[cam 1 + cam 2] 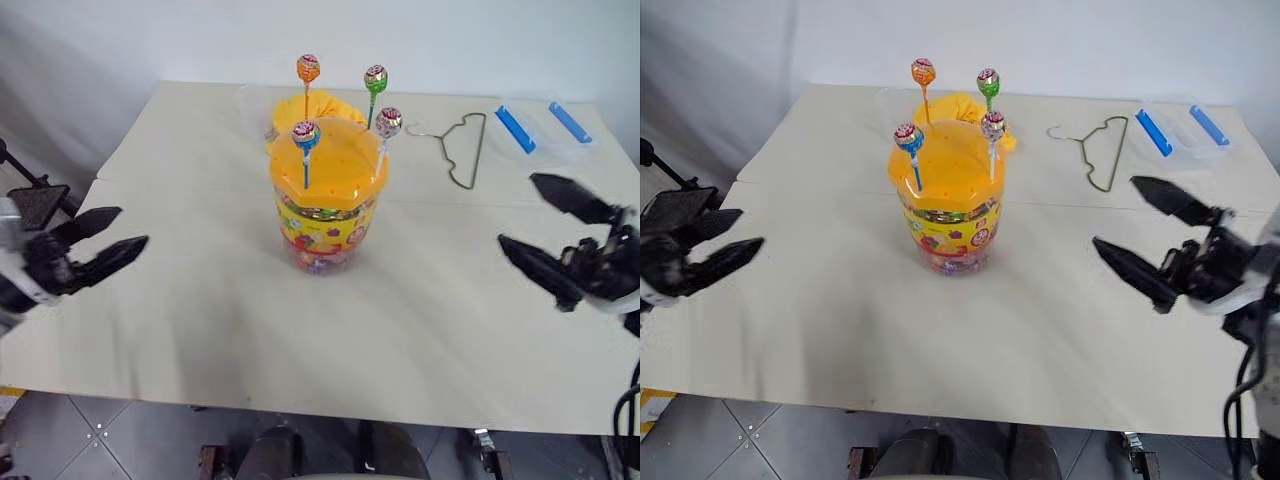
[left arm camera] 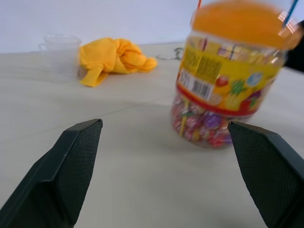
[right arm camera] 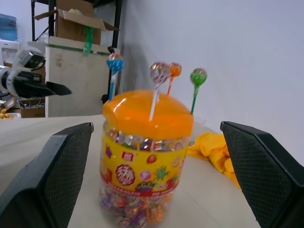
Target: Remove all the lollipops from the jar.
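1. Jar (image 1: pixel 327 205) stands upright at centre frame on the table (image 1: pixel 200 300), orange domed lid on. Placed between both arms, so either one can likely reach it.
2. All four lollipops are stuck by their sticks into the lid holes, heads up and clear of the lid. That leaves bare stick below each head to pinch. Nothing removed yet.
3. Positions: blue-stick lollipop (image 1: pixel 305 135) front-left of the lid, white-stick lollipop (image 1: pixel 388 123) right, orange-stick lollipop (image 1: pixel 308 69) back-left, green-stick lollipop (image 1: pixel 375 79) back-right. Well spaced, so one can be taken without knocking a neighbour.
4. Left gripper (image 1: pixel 108 240) at the left edge of frame, fingers spread wide, empty, well apart from the jar, pointing toward it.
5. Right gripper (image 1: pixel 550 235) at the right edge, fingers likewise spread wide and empty, also aimed at the jar. The right wrist view has the jar framed between its fingers.
6. Looks like a ready stance: both arms flank the jar. Probable plan is the left one grips a stick while the right stays open; the jar is tall and may tip.
7. Clutter: yellow cloth (image 2: pixel 111 57) behind the jar, wire hanger (image 1: pixel 462 148) and clear box with blue clips (image 1: pixel 540 128) upper right. None of it blocks the approach.
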